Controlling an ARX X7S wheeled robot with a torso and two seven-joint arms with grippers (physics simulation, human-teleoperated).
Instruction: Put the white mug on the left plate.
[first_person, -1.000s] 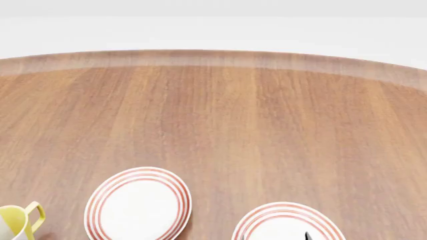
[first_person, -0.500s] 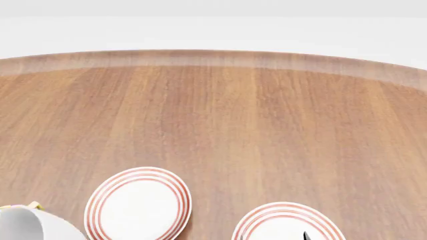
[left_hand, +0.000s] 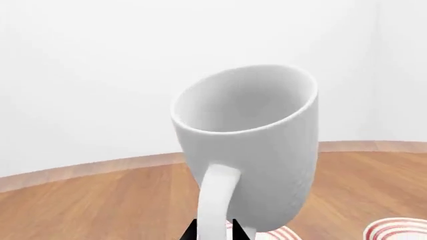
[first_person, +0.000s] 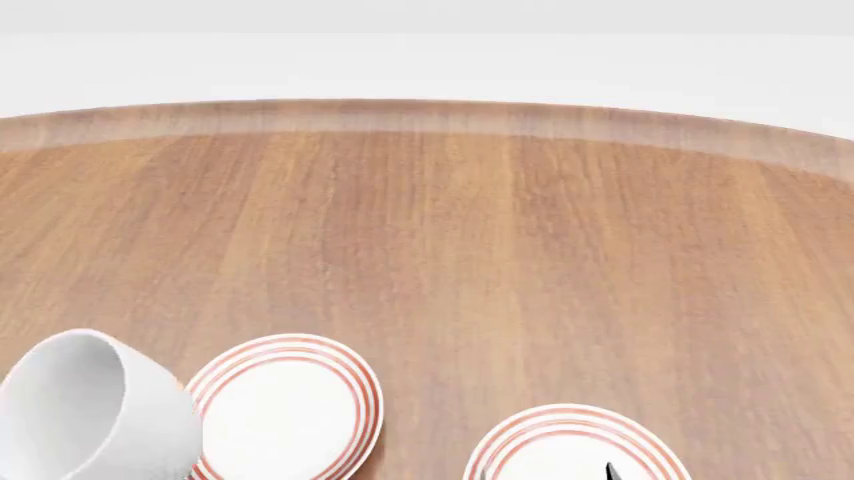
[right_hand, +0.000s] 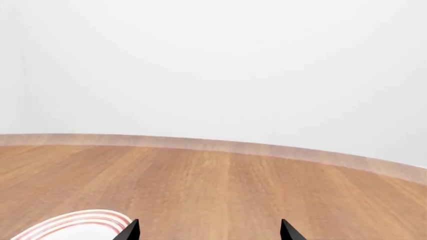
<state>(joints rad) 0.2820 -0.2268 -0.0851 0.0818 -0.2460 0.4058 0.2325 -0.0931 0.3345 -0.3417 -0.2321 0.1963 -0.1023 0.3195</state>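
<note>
Across the whole head view spreads the round wooden tabletop (first_person: 454, 240), its curved far edge against a pale wall. On it, near the view's lower edge, lie two red-ringed plates: the left plate (first_person: 287, 410) and, well apart to its right, the right plate (first_person: 567, 450), partly cut off. Above the tabletop at the lower left, the white mug (first_person: 94, 410) is tilted, its open mouth turned up and leftward, its body overlapping the left plate's left rim in the picture. From the left wrist view, the left tool (left_hand: 213, 231) shows only two dark tips closed on the mug's loop handle. The right tool (right_hand: 210, 231) holds nothing, its black tips spread wide over bare wood beside a plate's rim.
</note>
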